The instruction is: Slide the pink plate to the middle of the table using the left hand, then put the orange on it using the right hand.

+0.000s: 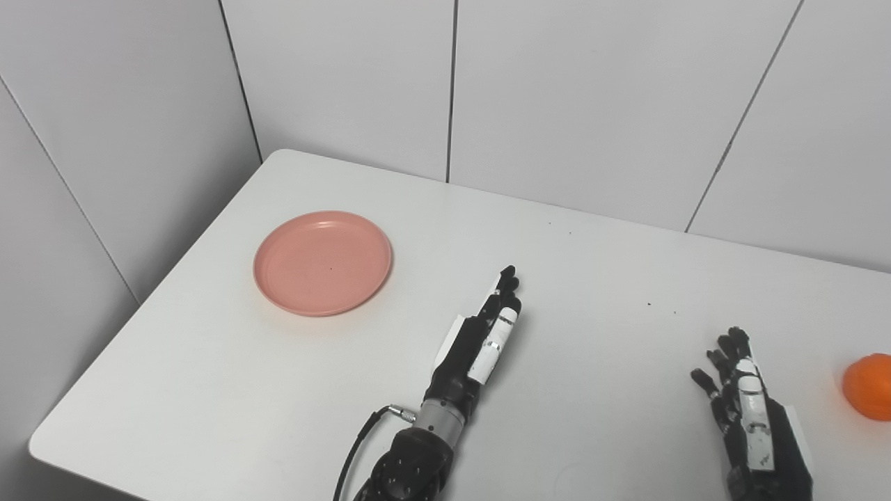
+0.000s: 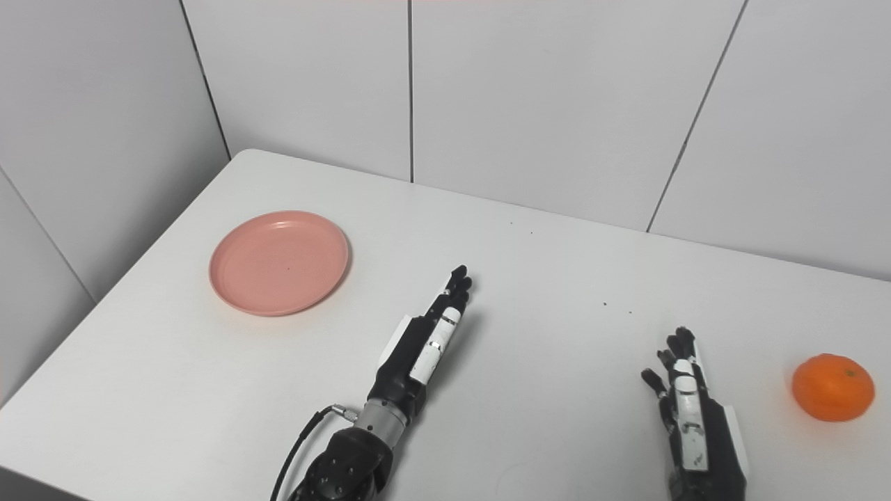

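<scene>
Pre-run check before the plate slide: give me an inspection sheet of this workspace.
Surface: white table, a few dark specks.
Job's things: pink plate empty, far left; orange near right edge, on the table.
Clutter: nothing seen.
Hands: left hand open, fingers extended, right of the plate, not touching it; right hand open, left of the orange, apart from it.
Cables: black cable at left wrist.
Surroundings: white panelled walls.
</scene>
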